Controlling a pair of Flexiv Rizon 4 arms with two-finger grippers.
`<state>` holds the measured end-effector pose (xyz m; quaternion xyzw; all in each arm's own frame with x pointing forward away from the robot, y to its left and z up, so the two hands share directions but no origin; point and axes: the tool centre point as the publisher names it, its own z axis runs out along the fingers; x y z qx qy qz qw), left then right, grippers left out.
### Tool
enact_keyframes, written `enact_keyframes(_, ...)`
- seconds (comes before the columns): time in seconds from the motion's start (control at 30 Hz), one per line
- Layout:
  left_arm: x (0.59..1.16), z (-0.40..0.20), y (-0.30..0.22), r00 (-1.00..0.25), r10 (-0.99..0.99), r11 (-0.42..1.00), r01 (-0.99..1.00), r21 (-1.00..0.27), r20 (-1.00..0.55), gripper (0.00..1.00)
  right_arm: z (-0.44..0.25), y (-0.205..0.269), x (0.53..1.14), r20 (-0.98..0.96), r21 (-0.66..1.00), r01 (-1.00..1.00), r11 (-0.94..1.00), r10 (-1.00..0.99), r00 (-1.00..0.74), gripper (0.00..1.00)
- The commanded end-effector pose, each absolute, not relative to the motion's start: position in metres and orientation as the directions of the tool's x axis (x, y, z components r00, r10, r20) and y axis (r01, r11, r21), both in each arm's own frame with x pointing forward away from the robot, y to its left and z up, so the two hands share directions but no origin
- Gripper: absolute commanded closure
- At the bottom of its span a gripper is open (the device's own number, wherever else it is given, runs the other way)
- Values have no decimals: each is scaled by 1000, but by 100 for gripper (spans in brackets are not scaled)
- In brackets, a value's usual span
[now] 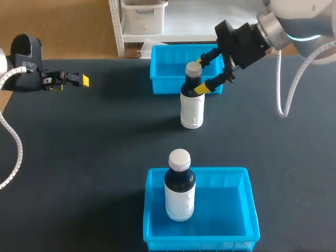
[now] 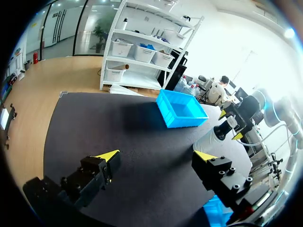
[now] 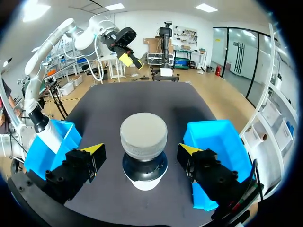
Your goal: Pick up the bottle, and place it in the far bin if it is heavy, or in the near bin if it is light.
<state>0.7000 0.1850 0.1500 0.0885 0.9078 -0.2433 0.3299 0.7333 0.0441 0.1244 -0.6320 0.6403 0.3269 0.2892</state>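
Right gripper (image 1: 200, 74) angles down over the bottle (image 1: 192, 110) — fingers wide astride its neck — left gripper (image 1: 82, 80) parted, far left.

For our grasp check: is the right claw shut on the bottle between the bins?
Open: the right claw straddles the bottle, gaps showing beside both fingertips.

Right arm (image 1: 302, 23): pale grey casing is glowing with a blue ring; a white ribbed hose (image 1: 286, 89) is hanging from it. Left arm (image 1: 23, 52): black wrist block, second white hose (image 1: 13, 142). Left gripper (image 1: 84, 80) and right gripper (image 1: 201, 74) are showing black fingers tipped yellow.
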Motion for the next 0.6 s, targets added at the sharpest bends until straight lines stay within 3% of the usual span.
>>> enact_keyframes(0.03, 700, 150, 185, -767, 0, 866, 321, -383, -642, 0, 121, 50, 735, -785, 58, -998, -16, -618, -35, 0)
enact_keyframes(0.47, 700, 150, 185, -767, 0, 866, 321, -383, -642, 0, 120, 53, 731, -789, 62, -998, -23, -613, -35, 0)
enact_keyframes(0.53, 700, 150, 185, -767, 0, 866, 321, -383, -642, 0, 120, 53, 731, -789, 64, -998, -24, -613, -36, 7)
enact_keyframes(0.6, 700, 150, 185, -767, 0, 866, 321, -383, -642, 0, 119, 53, 731, -790, 65, -998, -23, -612, -37, 8)
